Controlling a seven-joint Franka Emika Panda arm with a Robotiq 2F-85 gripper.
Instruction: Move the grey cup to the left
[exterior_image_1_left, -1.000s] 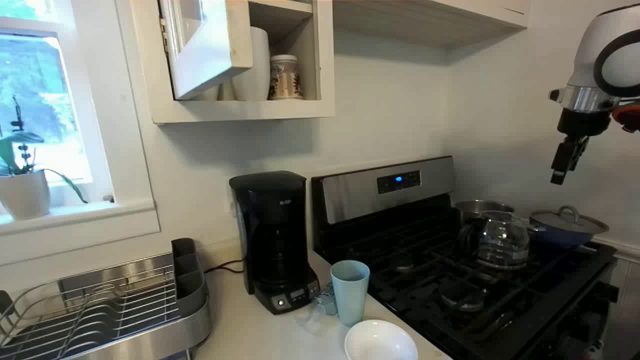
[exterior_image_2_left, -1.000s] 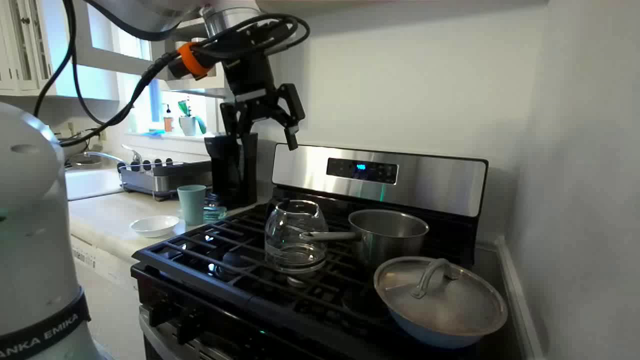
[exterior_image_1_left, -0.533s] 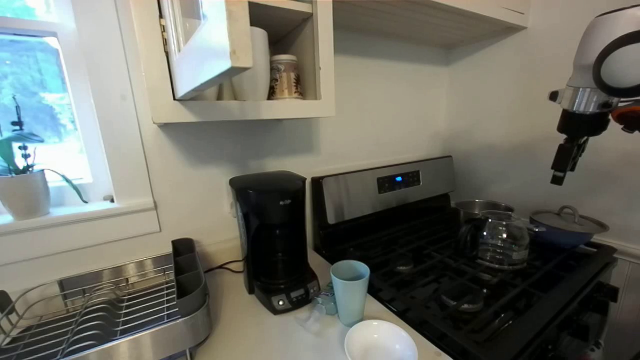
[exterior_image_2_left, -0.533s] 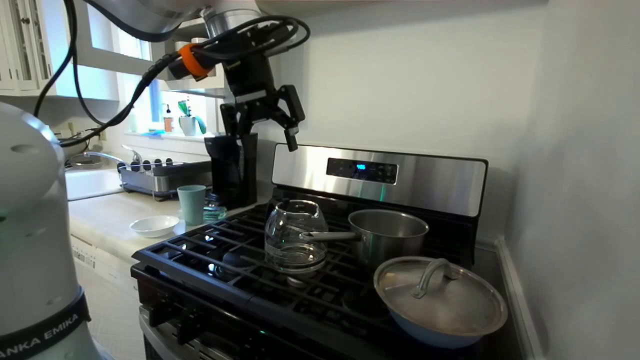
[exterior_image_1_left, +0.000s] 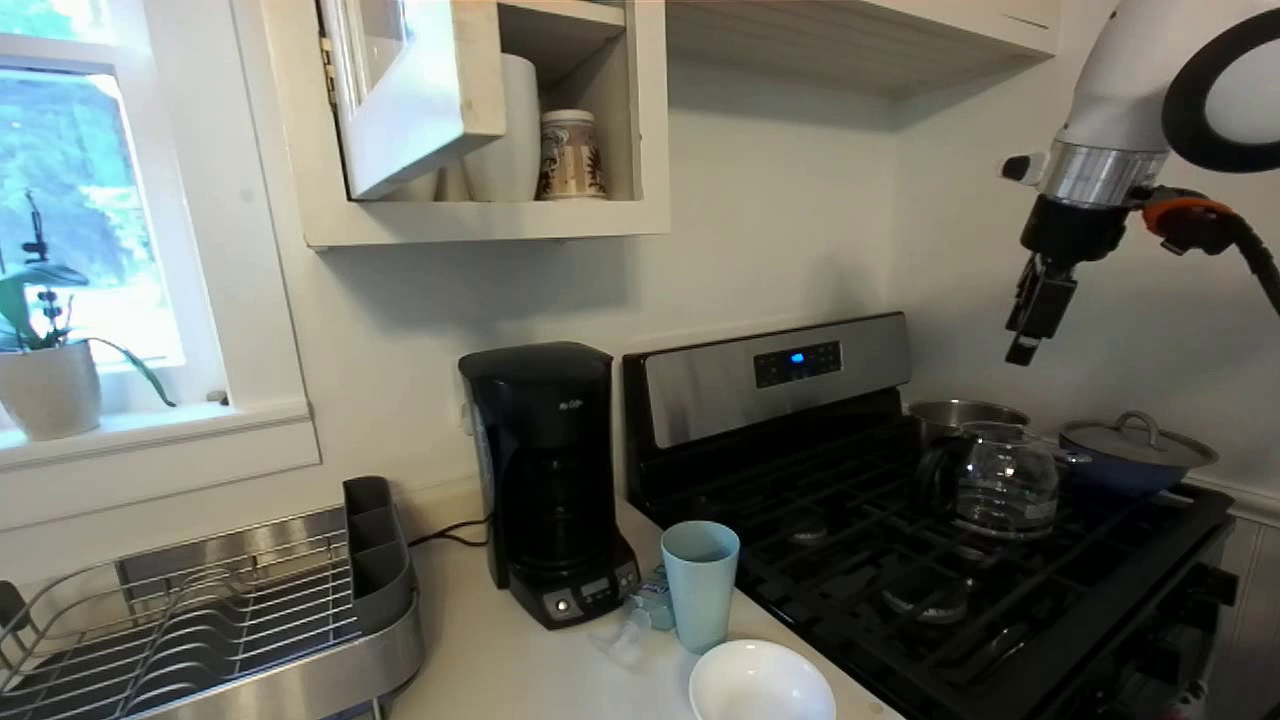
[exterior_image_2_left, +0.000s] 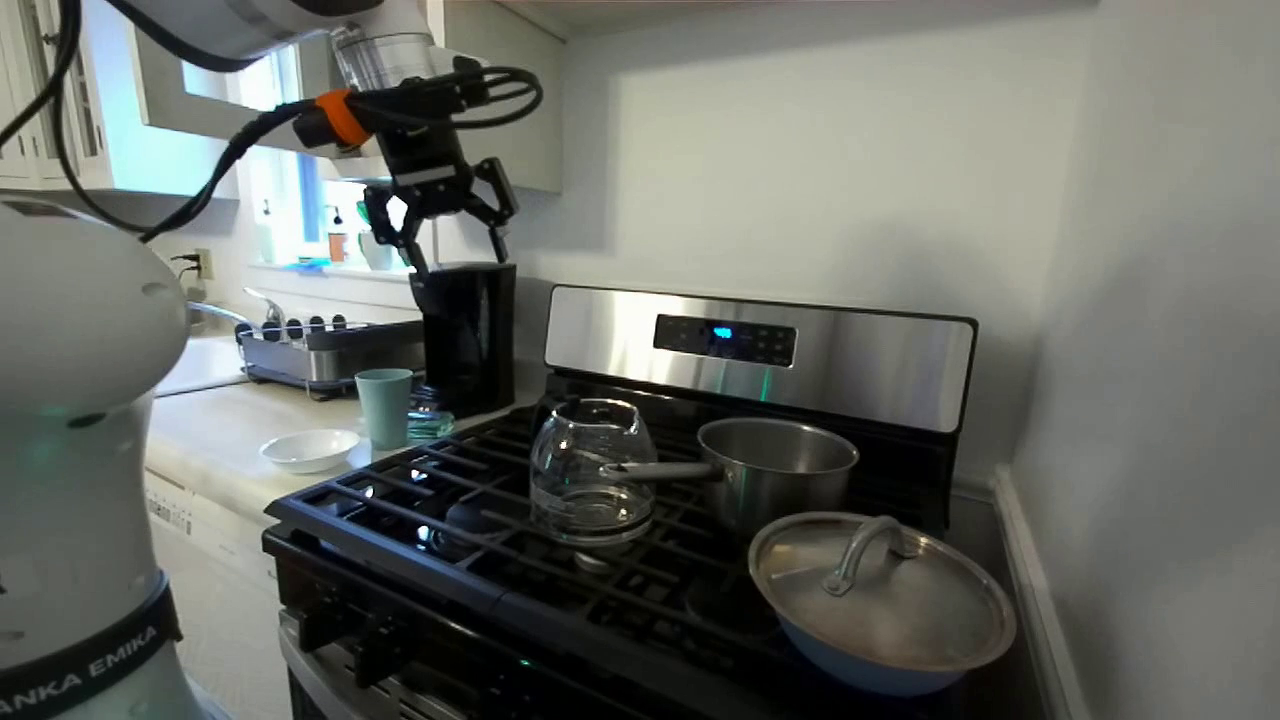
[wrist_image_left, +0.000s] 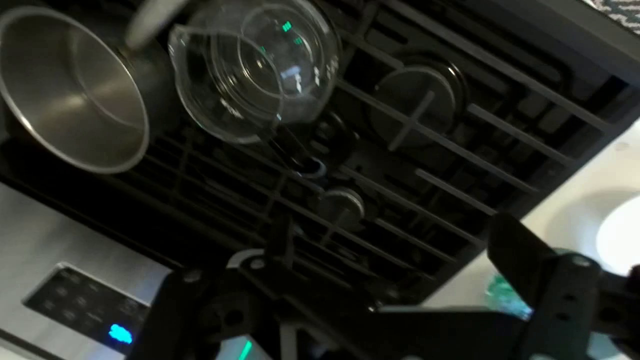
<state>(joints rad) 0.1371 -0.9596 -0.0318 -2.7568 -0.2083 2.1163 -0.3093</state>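
A tall pale blue-green cup (exterior_image_1_left: 702, 590) stands upright on the counter, beside the stove's edge. It also shows in an exterior view (exterior_image_2_left: 384, 412), behind the white bowl. No plainly grey cup shows; this is the only cup on the counter. My gripper (exterior_image_1_left: 1022, 345) is in the air above the stove, well above and apart from the cup. In an exterior view the gripper (exterior_image_2_left: 460, 262) has its two fingers spread with nothing between them. In the wrist view the open fingers (wrist_image_left: 393, 237) are over the stove grates, and the cup is mostly hidden behind the right finger.
A white bowl (exterior_image_1_left: 762, 682), clear crumpled plastic (exterior_image_1_left: 640, 620) and a black coffee maker (exterior_image_1_left: 545, 480) surround the cup. A dish rack (exterior_image_1_left: 250, 600) stands farther left. A glass carafe (exterior_image_2_left: 590, 480), steel pot (exterior_image_2_left: 790, 490) and lidded pan (exterior_image_2_left: 890, 600) stand on the stove.
The arm and gripper have swung left in both exterior views, toward the counter side. The fingers stay spread. The cup and other objects have not moved.
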